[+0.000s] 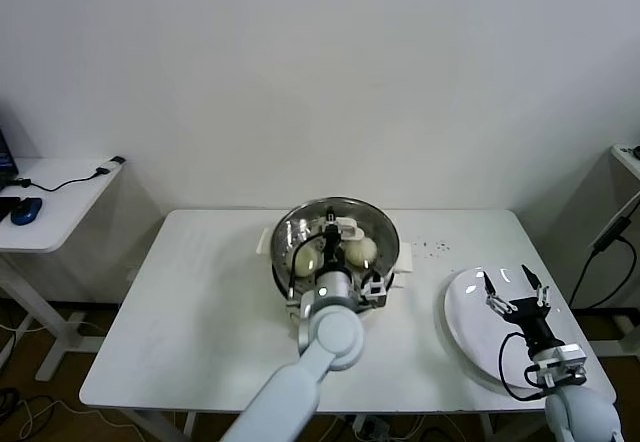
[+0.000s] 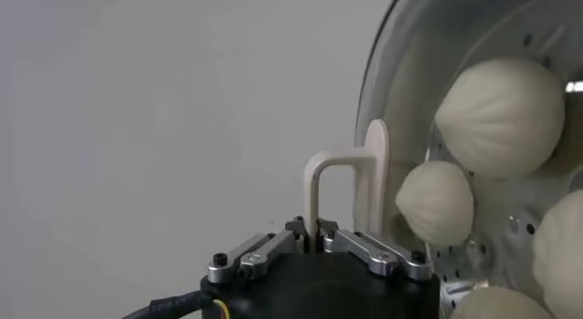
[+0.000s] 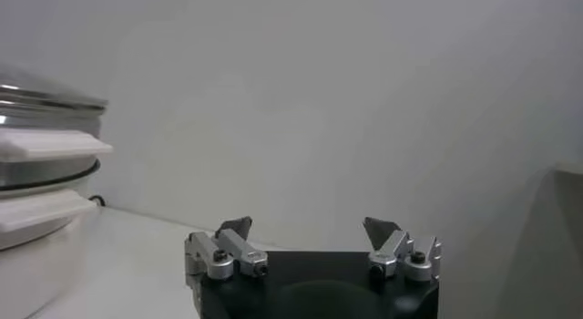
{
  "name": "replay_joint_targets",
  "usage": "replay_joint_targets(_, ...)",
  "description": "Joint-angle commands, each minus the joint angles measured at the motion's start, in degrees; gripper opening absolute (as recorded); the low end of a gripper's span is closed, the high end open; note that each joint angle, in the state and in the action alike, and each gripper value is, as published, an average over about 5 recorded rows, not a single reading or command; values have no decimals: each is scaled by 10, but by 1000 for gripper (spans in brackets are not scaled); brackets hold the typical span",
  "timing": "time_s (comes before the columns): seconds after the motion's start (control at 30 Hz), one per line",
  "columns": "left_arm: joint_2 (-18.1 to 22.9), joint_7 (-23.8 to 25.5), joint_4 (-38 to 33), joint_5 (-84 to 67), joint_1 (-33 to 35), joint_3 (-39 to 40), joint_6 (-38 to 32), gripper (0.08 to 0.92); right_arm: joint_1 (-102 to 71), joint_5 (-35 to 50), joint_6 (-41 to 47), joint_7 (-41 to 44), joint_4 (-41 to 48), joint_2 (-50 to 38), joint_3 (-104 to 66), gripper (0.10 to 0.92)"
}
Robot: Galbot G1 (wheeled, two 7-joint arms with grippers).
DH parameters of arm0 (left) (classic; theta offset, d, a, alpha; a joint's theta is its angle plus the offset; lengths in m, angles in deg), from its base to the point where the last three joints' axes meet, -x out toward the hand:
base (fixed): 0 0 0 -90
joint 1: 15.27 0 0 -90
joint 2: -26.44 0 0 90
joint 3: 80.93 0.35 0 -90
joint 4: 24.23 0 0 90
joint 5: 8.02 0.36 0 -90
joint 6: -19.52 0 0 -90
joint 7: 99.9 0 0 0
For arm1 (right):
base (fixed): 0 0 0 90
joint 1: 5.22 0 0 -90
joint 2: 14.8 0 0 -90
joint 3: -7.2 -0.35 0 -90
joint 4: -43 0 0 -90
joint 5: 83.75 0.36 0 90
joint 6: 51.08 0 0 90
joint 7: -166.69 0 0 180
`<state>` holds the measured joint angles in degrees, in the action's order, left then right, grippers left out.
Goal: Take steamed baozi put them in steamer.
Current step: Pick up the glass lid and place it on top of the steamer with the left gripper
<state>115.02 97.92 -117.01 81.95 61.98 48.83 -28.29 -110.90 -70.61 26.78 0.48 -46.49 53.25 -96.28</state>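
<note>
We find the job close to done, by our reading: the steamed baozi [image 2: 499, 116] sit inside the steamer [image 1: 385, 230], the shiny steel pot on its cream-white base at the middle of the white worktop [image 1: 200, 312]. From the left wrist we count four pale buns on the perforated floor, two in full view and two cut off at the frame's edge; from the head camera only two show, the arm hiding the rest. The left gripper [image 1: 345, 234] hangs over the pot's rim, beside the buns, and its fingers are nearly closed, with a white handle between them. The right gripper [image 1: 516, 284] hovers above the flat white plate [image 1: 462, 327] at the worktop's right end, its fingers spread wide with nothing in them. The plate shows no bun on its visible part. What seems left, in our judgement, is for the left arm to lift clear of the pot.
</note>
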Motion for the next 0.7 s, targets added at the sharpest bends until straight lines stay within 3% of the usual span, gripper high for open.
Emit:
replay_joint_targets(0.03, 2, -2, 13, 4, -1, -3, 20, 150, 1, 0, 0, 1, -1, 2, -1, 823)
replay_joint_targets(0.7, 0, 14, 9, 15, 5, -7, 1, 150, 1, -1, 0, 2, 0, 8, -7, 823)
